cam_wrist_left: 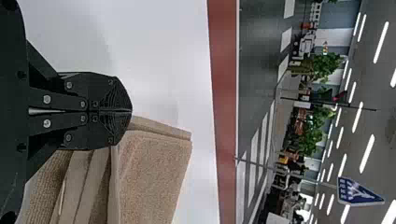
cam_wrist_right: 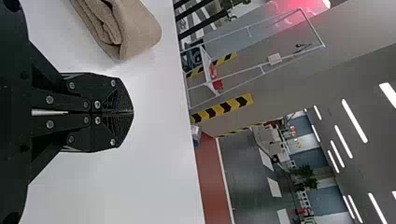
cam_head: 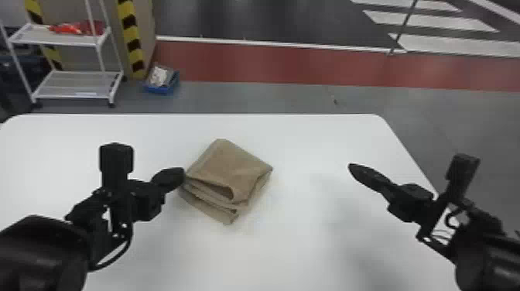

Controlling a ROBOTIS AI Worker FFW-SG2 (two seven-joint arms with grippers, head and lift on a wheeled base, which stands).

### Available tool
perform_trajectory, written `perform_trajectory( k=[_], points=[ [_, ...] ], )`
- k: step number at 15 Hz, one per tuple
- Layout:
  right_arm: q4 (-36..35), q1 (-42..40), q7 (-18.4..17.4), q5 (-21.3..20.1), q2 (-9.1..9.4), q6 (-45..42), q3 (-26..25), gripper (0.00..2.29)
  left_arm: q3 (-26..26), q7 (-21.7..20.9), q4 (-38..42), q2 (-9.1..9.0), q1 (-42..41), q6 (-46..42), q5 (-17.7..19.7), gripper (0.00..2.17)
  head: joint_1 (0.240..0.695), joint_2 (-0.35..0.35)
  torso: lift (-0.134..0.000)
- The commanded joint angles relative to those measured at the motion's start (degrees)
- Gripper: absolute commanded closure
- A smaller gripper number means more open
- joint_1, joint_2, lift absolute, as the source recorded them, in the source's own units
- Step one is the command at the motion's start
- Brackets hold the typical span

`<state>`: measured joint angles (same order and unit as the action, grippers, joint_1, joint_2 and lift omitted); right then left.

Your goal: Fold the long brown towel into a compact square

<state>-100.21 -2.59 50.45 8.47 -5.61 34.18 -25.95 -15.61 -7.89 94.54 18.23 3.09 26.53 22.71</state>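
Observation:
The brown towel point(cam_head: 232, 166) lies folded into a thick, roughly square bundle near the middle of the table, turned cornerwise, its stacked layers showing along the near left edge. My left gripper point(cam_head: 182, 176) is shut at the bundle's left corner; in the left wrist view the closed left gripper point(cam_wrist_left: 131, 111) overlaps the edge of the towel point(cam_wrist_left: 149, 172), and whether it touches is unclear. Off to the right, my right gripper point(cam_head: 351, 166) is shut above bare tabletop. The right wrist view has the right gripper point(cam_wrist_right: 132, 112) with its fingers together, and the towel point(cam_wrist_right: 135, 28) some way off.
The white table point(cam_head: 309, 131) has rounded far corners. Beyond it on the floor stand a white shelf cart point(cam_head: 69, 38) at the far left and a blue bin point(cam_head: 160, 89). Both arms reach in from the near corners.

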Motion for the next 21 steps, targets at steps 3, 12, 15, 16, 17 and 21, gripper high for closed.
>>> perform_trajectory(
  k=[3,12,15,16,17,21],
  points=[
    [-3.5,-2.9,0.8,3.4,-0.54,0.4,-3.5,2.04,-1.0,-1.6,-4.3,0.14,1.1,-1.4,-0.7,1.73,0.695,-0.197,-0.123],
    [-1.8,-0.8,0.3,3.7,0.16,-0.5,-0.7,2.04,-1.7,-2.9,10.6,-0.21,-7.7,8.1,3.5,1.73,0.695,-0.251,-0.123],
    [-2.4,-0.6,0.1,3.7,1.74,-0.5,1.9,2.04,-1.2,-1.4,13.2,-0.12,-8.0,8.1,3.2,1.73,0.695,-0.263,-0.123],
    [-2.8,-0.6,-0.2,3.4,2.53,-0.5,3.8,2.04,-0.2,-1.0,14.7,0.32,-8.1,8.1,3.1,1.73,0.695,-0.26,-0.123],
    [-2.8,-0.4,-0.7,2.6,3.24,-1.2,6.2,2.04,0.9,-0.7,15.8,0.4,-8.4,8.1,3.2,1.73,0.695,-0.237,-0.123],
    [4.2,3.1,-5.9,-6.7,5.66,-18.7,18.7,2.04,7.7,1.0,19.4,0.58,-11.7,6.7,3.4,1.73,0.695,-0.091,-0.123]
  ],
)
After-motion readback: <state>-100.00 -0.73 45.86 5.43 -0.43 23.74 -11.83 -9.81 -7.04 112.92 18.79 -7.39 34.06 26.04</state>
